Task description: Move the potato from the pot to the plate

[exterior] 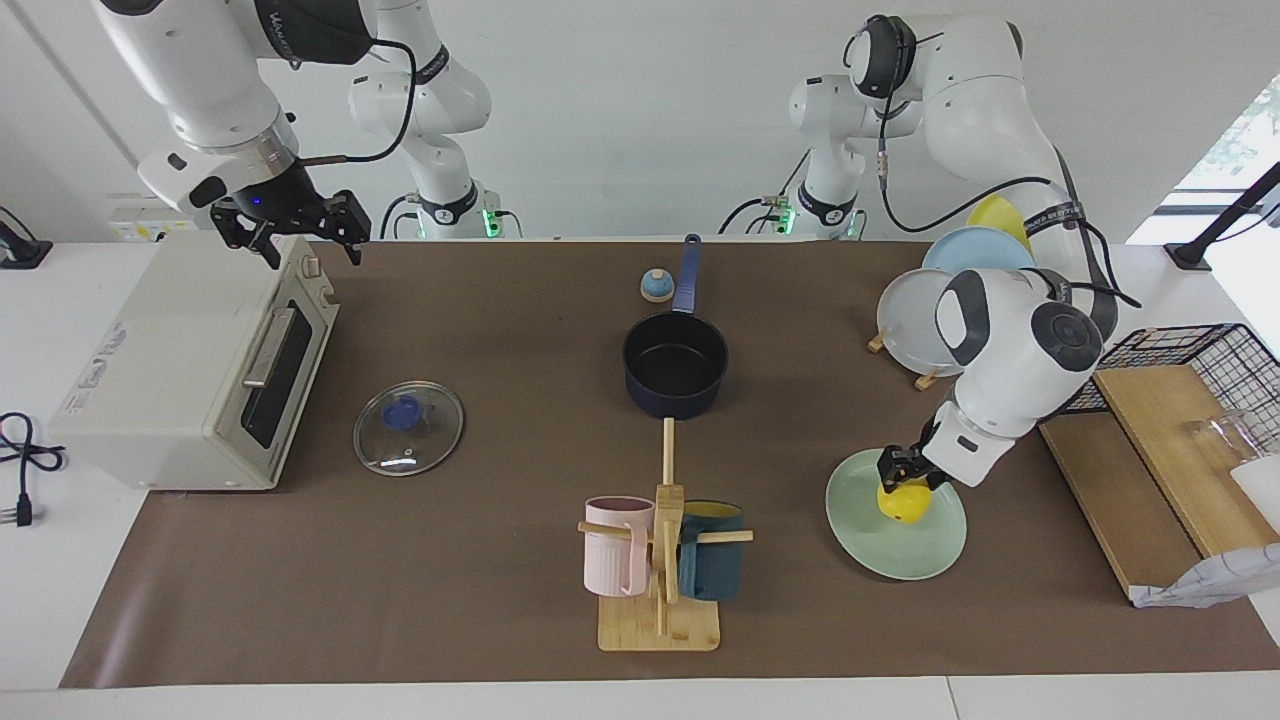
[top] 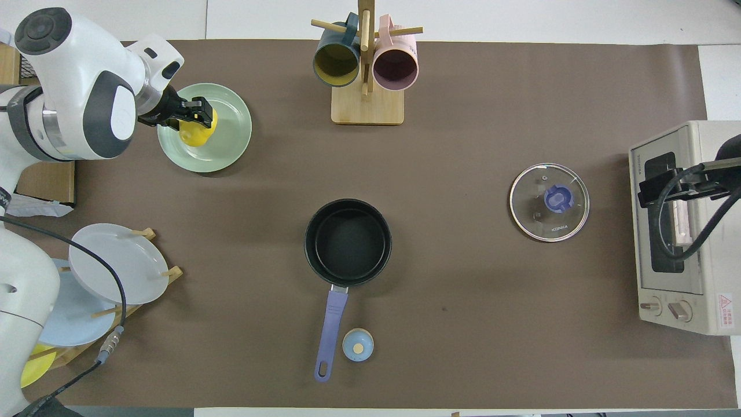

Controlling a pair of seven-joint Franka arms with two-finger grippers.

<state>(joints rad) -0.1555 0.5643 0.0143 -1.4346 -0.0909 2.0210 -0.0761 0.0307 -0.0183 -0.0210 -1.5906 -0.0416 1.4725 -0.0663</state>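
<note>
The yellow potato (exterior: 903, 505) (top: 194, 135) hangs low over the mint-green plate (exterior: 930, 552) (top: 233, 145), at the left arm's end of the table. My left gripper (exterior: 903, 483) (top: 200, 116) is shut on the potato from above. The navy pot (exterior: 675, 362) (top: 348, 242) stands in the middle of the table, nearer to the robots than the plate, with its black inside bare and its blue handle pointing toward the robots. My right gripper (exterior: 298, 228) waits open and empty over the toaster oven (exterior: 190, 370).
A glass lid (exterior: 408, 427) lies between pot and oven. A wooden mug rack (exterior: 660, 560) with a pink and a teal mug stands farther out than the pot. A plate rack (exterior: 915, 320), wooden boards (exterior: 1150, 450) and a wire basket sit at the left arm's end.
</note>
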